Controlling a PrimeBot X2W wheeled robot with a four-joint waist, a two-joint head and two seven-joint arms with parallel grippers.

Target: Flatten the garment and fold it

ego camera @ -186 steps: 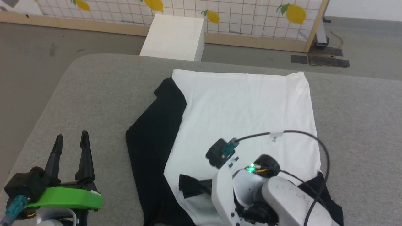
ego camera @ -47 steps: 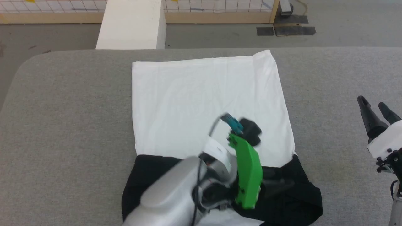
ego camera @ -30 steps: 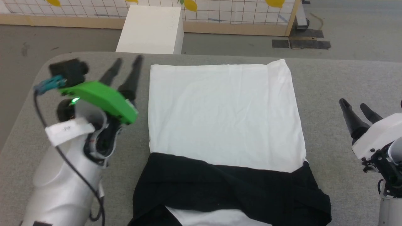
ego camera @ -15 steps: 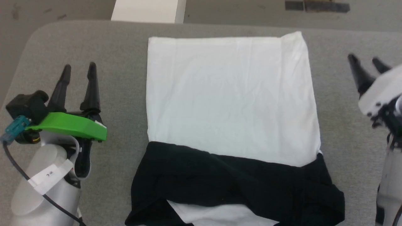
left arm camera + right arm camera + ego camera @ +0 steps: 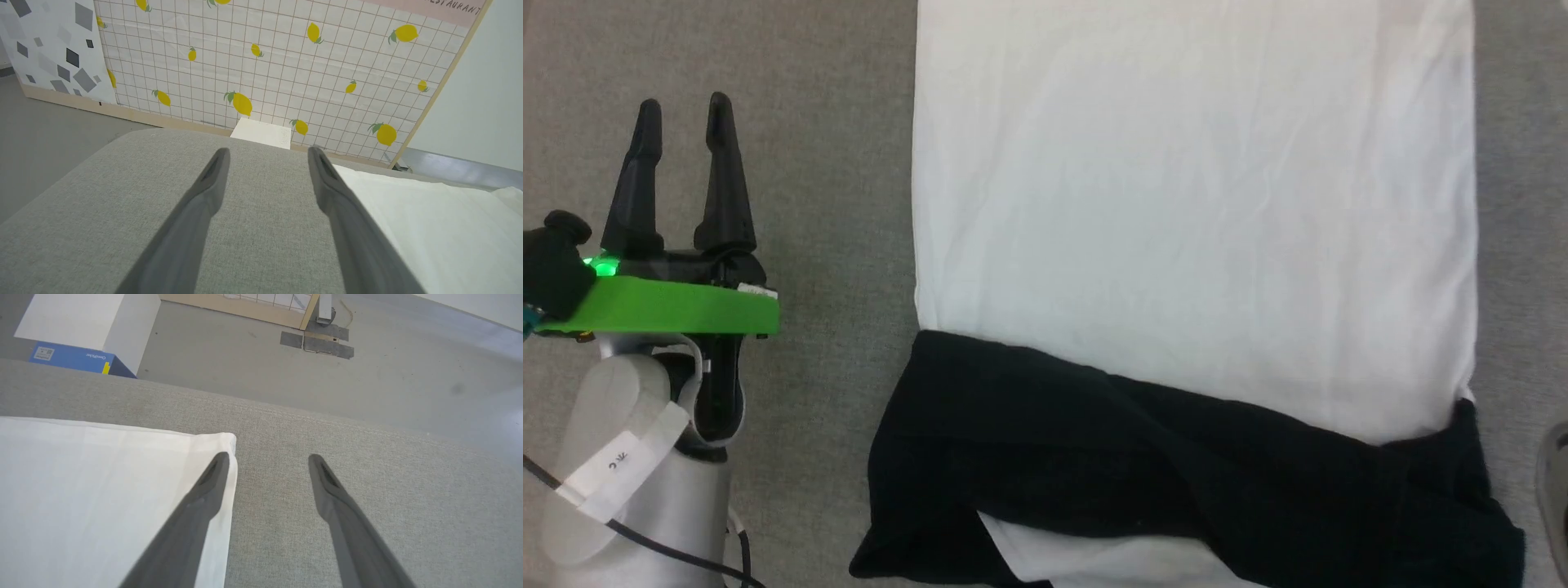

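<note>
Risk we see: sleeves sliding apart if our left gripper and right gripper, both spread and empty, lift the garment unevenly.

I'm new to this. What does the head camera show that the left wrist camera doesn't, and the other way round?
Head view: black sleeves lying across the near end of the shirt, and a green bracket behind the left gripper. Left wrist view: a lemon-patterned wall and a white box beyond the grey surface. Both: the open left gripper, the shirt's white body, the grey surface.
</note>
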